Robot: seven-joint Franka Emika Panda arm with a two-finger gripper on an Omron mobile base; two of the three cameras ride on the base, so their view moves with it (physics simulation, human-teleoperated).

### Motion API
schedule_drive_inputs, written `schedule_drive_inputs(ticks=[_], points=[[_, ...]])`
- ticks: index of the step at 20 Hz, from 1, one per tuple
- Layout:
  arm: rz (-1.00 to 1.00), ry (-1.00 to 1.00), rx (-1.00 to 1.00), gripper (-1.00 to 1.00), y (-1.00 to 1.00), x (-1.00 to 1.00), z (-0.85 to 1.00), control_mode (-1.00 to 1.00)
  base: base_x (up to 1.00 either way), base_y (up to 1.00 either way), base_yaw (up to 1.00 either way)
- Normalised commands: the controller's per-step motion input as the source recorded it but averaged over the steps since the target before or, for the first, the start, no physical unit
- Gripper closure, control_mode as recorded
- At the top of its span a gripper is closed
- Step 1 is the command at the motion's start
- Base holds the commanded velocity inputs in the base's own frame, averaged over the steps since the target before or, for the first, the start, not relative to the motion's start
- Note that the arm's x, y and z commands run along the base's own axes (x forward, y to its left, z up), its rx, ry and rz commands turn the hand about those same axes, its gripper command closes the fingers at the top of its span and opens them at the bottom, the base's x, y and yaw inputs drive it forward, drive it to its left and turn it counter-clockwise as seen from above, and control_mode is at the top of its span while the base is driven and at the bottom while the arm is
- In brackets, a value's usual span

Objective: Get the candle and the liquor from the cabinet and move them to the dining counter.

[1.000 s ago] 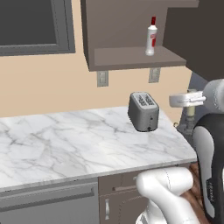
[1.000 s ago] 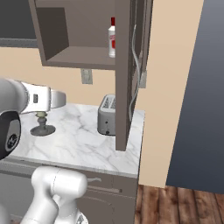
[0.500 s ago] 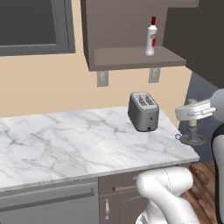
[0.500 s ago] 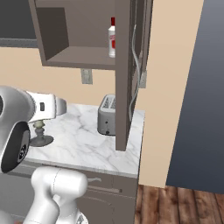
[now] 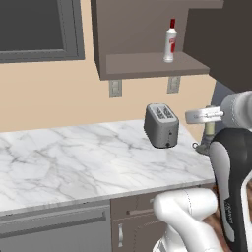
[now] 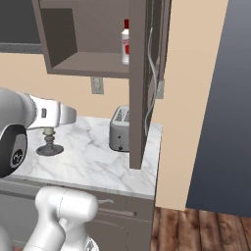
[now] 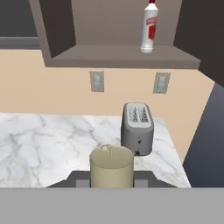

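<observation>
Gripper [image 7: 112, 183] clamped narrow on the candle [image 7: 111, 166], carrying it above the marble wall counter [image 5: 74, 157] near the toaster [image 5: 161, 125]. Liquor [image 5: 170, 41] not fetched, on the shelf. Judging: early, neither item at the dining counter.

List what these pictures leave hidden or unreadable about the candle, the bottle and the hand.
- Candle: hand view, its holder is cut off below by the bottom band; left base view, the arm covers part of it.
- Hand: right base view, the arm covers the fingers, so their grip is hidden.
- Bottle: right base view, the open cabinet door hides one side; its label is too small to read in every view.
</observation>
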Motion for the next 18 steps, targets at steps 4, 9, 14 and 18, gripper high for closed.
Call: schedule_drive_inputs(ticks=[4, 9, 14, 18], points=[[-0.13, 0.00, 0.00, 1.00, 0.00, 0.19, -0.01, -1.00, 0.00, 0.00, 0.00], [-0.02, 0.00, 0.00, 1.00, 0.00, 0.12, 0.00, -1.00, 0.00, 0.00, 0.00], [0.00, 0.00, 0.00, 1.00, 0.00, 0.00, 0.00, -1.00, 0.00, 0.00, 0.00], [0.00, 0.00, 0.00, 1.00, 0.00, 0.00, 0.00, -1.00, 0.00, 0.00, 0.00]])
